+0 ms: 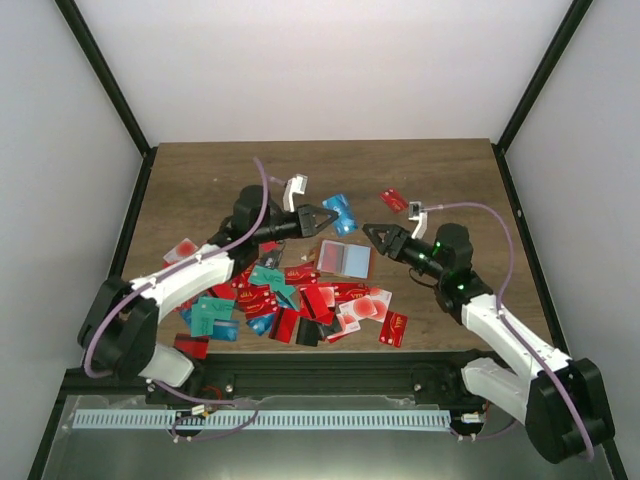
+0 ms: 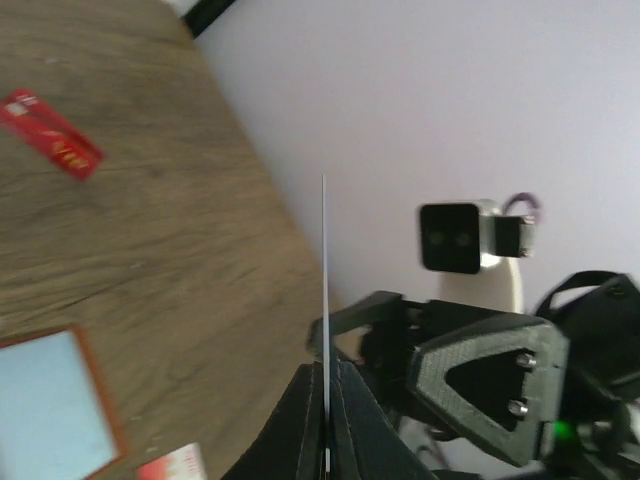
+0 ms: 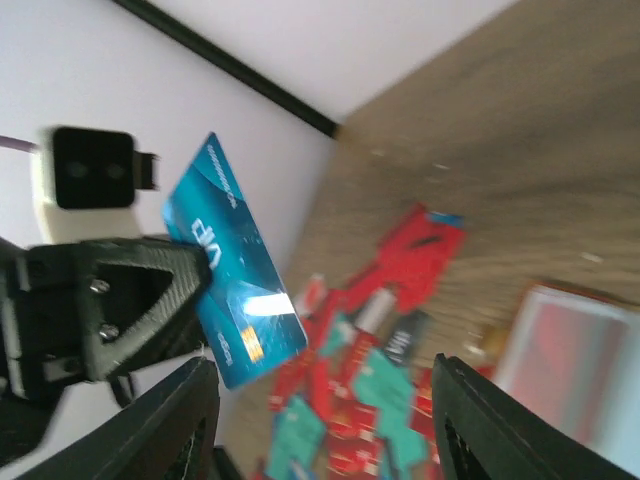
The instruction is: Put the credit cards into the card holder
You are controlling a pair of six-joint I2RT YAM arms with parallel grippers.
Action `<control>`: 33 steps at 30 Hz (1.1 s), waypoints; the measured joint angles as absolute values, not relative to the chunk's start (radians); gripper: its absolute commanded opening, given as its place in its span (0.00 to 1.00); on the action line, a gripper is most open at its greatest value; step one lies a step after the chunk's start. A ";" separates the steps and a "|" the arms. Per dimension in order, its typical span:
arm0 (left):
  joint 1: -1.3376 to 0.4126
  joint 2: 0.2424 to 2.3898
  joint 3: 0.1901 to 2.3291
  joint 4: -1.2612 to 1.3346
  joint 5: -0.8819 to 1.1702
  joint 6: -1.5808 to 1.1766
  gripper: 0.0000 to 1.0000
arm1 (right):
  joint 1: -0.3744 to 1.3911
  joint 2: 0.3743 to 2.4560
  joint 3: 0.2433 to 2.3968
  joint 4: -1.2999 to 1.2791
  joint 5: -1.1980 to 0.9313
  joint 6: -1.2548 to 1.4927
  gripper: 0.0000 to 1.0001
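Note:
My left gripper (image 1: 330, 219) is shut on a blue credit card (image 1: 344, 213) and holds it above the table, just beyond the open card holder (image 1: 345, 259), which lies flat with its pale blue inside up. In the left wrist view the card (image 2: 324, 280) shows edge-on, clamped between the fingers (image 2: 300, 420). My right gripper (image 1: 371, 236) is open and empty, facing the held card from the right. The right wrist view shows the blue card (image 3: 235, 275) in the left gripper (image 3: 110, 300), a little apart from my right gripper (image 3: 320, 420). Several red, teal and black cards (image 1: 290, 300) lie in a pile.
A single red card (image 1: 393, 198) lies apart at the far right; it also shows in the left wrist view (image 2: 52, 134). The card pile (image 3: 385, 390) spreads from the holder (image 3: 580, 370) to the near edge. Black frame posts and pale walls bound the table.

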State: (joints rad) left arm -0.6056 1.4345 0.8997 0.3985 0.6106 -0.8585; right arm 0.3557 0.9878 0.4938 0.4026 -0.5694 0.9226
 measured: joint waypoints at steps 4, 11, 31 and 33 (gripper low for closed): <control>-0.582 1.549 0.952 0.274 0.628 -0.743 0.04 | 0.334 1.001 0.495 0.217 -0.507 0.797 0.60; -0.579 1.789 1.034 0.118 0.661 -0.594 0.04 | 0.322 1.128 0.495 0.096 -0.472 0.696 0.58; -0.546 1.975 1.159 -0.006 0.638 -0.440 0.04 | 0.290 1.438 0.529 0.126 -0.516 0.640 0.45; -0.546 1.977 1.159 -0.014 0.632 -0.437 0.04 | 0.288 1.448 0.530 0.135 -0.521 0.640 0.44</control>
State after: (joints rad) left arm -0.5457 1.9766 1.1587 -0.0143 0.6319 -0.4370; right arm 0.2878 1.4479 0.5297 0.1352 -0.5205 0.6395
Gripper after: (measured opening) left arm 0.041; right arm 0.450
